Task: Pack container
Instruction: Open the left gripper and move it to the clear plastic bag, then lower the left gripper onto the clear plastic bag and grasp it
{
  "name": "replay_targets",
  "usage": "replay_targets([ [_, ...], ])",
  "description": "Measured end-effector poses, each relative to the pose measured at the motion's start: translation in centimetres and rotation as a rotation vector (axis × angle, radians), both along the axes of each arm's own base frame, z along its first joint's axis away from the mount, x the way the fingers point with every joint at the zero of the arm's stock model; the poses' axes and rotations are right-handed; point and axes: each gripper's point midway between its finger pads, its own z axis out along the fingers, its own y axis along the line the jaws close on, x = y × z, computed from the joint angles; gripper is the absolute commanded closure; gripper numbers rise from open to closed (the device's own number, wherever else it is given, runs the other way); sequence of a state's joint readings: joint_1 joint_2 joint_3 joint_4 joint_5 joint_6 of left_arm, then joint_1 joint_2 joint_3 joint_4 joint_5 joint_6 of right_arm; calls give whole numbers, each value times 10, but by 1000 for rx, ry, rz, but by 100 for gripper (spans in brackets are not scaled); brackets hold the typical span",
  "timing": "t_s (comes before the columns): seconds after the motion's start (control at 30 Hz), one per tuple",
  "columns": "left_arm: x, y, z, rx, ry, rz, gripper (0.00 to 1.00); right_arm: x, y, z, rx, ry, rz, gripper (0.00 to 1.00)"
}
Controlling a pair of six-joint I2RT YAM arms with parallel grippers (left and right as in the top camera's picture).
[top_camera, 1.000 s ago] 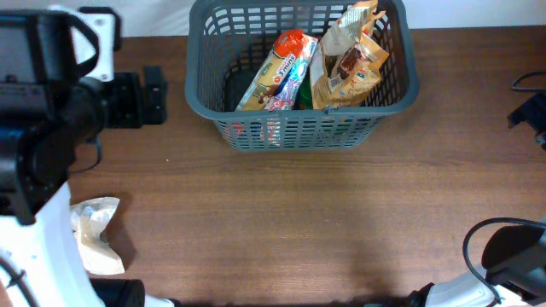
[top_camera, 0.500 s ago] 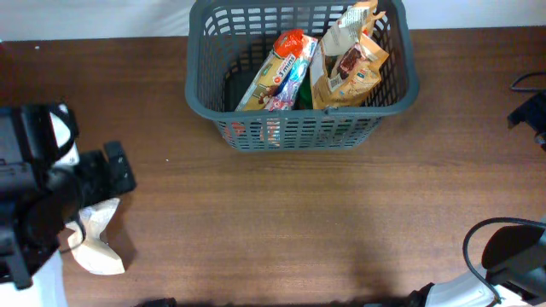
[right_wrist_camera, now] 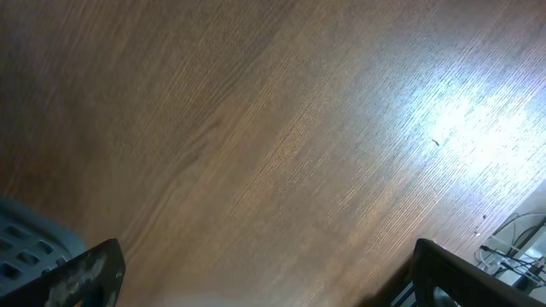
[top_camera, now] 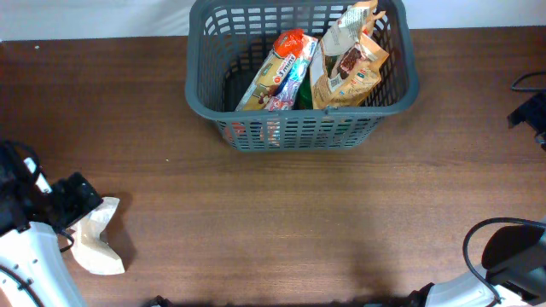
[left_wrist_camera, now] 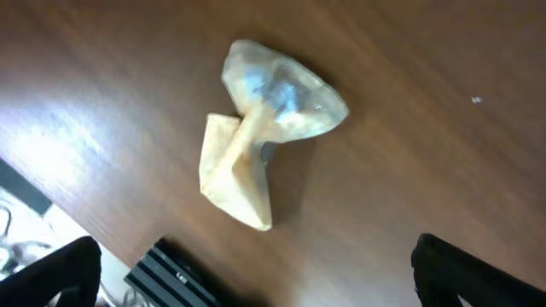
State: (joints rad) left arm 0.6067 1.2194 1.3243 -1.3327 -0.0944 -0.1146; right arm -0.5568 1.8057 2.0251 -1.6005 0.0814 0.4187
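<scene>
My left gripper [left_wrist_camera: 254, 256] hangs with its jaws spread wide and nothing between them, over a crumpled cream and clear plastic pouch [left_wrist_camera: 264, 128] lying on the brown wooden table [top_camera: 299, 222]. My right gripper [right_wrist_camera: 264, 273] is likewise spread and empty, over bare wood. The large dark grey plastic basket [top_camera: 299, 132] with slotted walls stands at the far middle of the table, well apart from the pouch.

I think the trouble lies in the pouch itself. It is light, slack and twisted at its waist, so my fingers may shove it along the wood instead of pinching it. They may also catch only a thin fold, which could slip on the long carry. The basket already holds a long packet with an orange-red top [top_camera: 280, 72] and a tan and brown pouch [top_camera: 348, 68], both leaning upright. A low approach could snag the rim or knock them.

Both packets carry print, but it is too small for me to read. The pouch below me shows no writing I can make out.
</scene>
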Motion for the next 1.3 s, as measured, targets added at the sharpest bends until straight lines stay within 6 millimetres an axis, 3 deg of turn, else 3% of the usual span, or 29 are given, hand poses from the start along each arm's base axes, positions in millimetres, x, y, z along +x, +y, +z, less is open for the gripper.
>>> replay_targets([
  [0.1,-4,9,-20,-18,11,39,1,0,0,0,0,0,0,1],
  [0.27,-7,4,-42,-86,35,72,1,0,0,0,0,0,0,1],
  [0.4,15,-1,-46,-138,-47,13,1,0,0,0,0,0,0,1],
  [0.6,45,12,-45,-114,-139,-28,1,0,0,0,0,0,0,1],
  [0.9,31,35,-70,-28,46,-82,1,0,0,0,0,0,0,1],
  [1.17,11,23,-102,-35,193,-306,1,0,0,0,0,0,-1,1],
  [1.3,-1,19,-119,-16,291,-519,1,0,0,0,0,0,0,1],
])
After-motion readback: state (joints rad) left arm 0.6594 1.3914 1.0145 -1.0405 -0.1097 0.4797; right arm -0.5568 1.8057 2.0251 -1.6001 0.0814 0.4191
